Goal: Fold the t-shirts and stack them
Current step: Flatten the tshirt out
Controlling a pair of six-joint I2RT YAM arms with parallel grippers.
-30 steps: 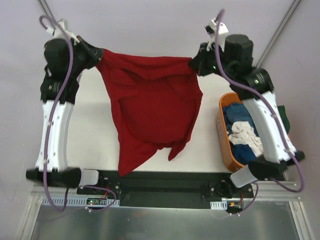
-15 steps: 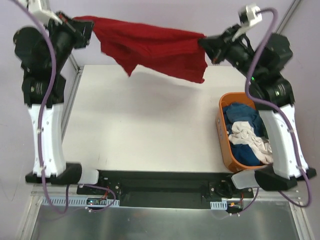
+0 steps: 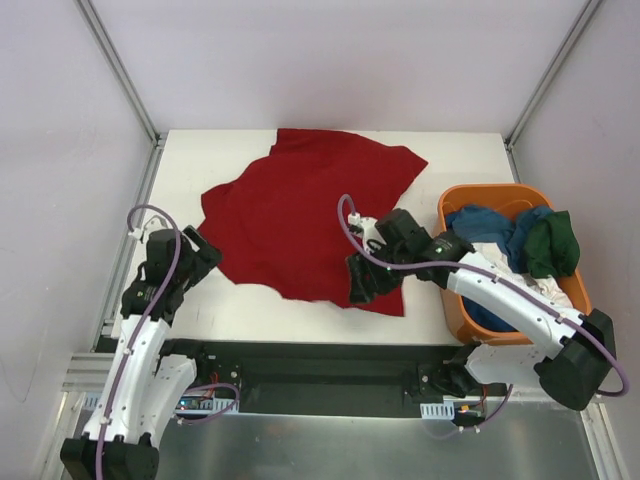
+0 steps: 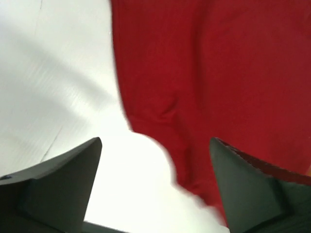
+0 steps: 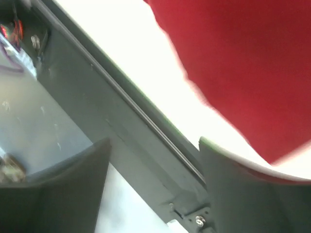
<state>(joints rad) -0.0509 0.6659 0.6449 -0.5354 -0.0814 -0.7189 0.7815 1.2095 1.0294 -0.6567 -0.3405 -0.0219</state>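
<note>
Red shirt (image 3: 300, 205) lies spread, a bit rumpled, mid-table (image 3: 460, 160), likely laid out for folding; left gripper (image 3: 200, 256) and right gripper (image 3: 360, 288) gape empty at its near edges, other shirts (image 3: 485, 222) wait in basket (image 3: 490, 190).

The dark red shirt (image 3: 300, 215) is soft, matt cloth, lightly creased. The counter (image 3: 190, 165) looks smooth and matt white. The orange basket (image 3: 443, 222) is faintly glossy plastic, and the heaped shirts (image 3: 485, 222) in it are crumpled cloth. The left claw (image 4: 155, 145) and the right claw (image 5: 154, 143) look like dull dark plastic.
</note>
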